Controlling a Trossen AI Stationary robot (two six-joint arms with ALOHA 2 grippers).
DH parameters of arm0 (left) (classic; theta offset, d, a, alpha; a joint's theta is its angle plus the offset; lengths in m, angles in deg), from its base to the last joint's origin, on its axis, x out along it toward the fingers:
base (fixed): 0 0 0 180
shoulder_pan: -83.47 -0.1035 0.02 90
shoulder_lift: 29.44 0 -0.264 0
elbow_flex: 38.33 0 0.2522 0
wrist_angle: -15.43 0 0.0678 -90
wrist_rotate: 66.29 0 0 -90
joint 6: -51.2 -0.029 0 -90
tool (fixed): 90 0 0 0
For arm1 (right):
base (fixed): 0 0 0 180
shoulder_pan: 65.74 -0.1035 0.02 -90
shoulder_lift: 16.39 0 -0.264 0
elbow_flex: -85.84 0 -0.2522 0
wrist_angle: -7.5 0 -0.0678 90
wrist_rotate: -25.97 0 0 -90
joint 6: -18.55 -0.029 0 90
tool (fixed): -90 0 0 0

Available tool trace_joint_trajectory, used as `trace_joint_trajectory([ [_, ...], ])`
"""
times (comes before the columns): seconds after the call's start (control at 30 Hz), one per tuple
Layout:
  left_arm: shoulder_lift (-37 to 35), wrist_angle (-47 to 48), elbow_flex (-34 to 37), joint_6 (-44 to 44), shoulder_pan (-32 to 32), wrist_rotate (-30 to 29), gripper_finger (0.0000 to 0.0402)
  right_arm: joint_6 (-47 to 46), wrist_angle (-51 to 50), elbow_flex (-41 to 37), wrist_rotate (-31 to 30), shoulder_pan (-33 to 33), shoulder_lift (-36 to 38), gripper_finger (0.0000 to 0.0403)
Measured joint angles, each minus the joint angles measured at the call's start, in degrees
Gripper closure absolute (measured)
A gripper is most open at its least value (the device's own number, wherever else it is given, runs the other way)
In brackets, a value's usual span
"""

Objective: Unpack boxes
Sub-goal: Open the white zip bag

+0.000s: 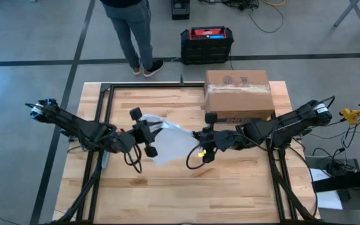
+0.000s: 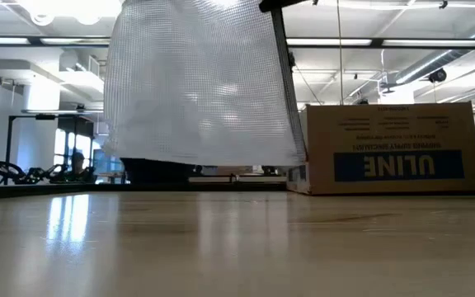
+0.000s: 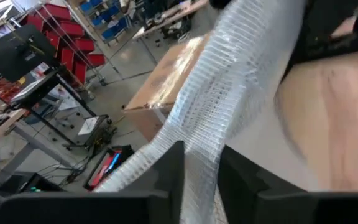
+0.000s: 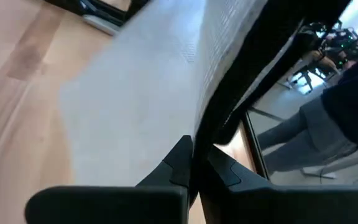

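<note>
Two of my grippers meet over the table's (image 1: pixel 167 194) middle, a clear bag (image 1: pixel 170 142) hanging between them. My left gripper (image 1: pixel 144 133) sits at the bag's nine o'clock, fingers (image 3: pixel 169 171) parted with the bag's edge running through the gap. My right gripper (image 1: pixel 209 140) sits at its three o'clock, fingers (image 4: pixel 178 163) pressed together beside the bag; whether they pinch it I cannot tell. The box (image 1: pixel 238 94) stands on the table at two o'clock, flaps closed.
</note>
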State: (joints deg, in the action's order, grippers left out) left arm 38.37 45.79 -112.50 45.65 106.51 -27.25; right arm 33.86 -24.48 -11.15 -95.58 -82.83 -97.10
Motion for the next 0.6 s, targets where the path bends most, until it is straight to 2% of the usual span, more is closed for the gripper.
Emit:
trace_joint_trajectory([
  [0.13, 0.09, -0.08, -0.02, 0.84, -0.03, 2.35, 0.0249, 1.80, -0.14, -0.54, 0.03, -0.17, -0.09, 0.0403],
  [0.33, 0.03, -0.06, -1.06, 1.63, 0.01, 2.74, 0.0175, 3.09, -1.52, -1.02, -0.29, -0.16, -0.09, 0.0403],
  [0.5, 1.73, -1.57, -5.20, 1.72, -1.18, 9.61, 0.0135, 7.40, -3.09, -1.04, -8.89, -0.19, -0.09, 0.0403],
  [0.6, 5.40, -1.28, -7.84, 0.52, -1.97, 11.14, 0.0126, 9.99, -2.50, -1.04, -9.76, -0.12, -0.09, 0.0403],
])
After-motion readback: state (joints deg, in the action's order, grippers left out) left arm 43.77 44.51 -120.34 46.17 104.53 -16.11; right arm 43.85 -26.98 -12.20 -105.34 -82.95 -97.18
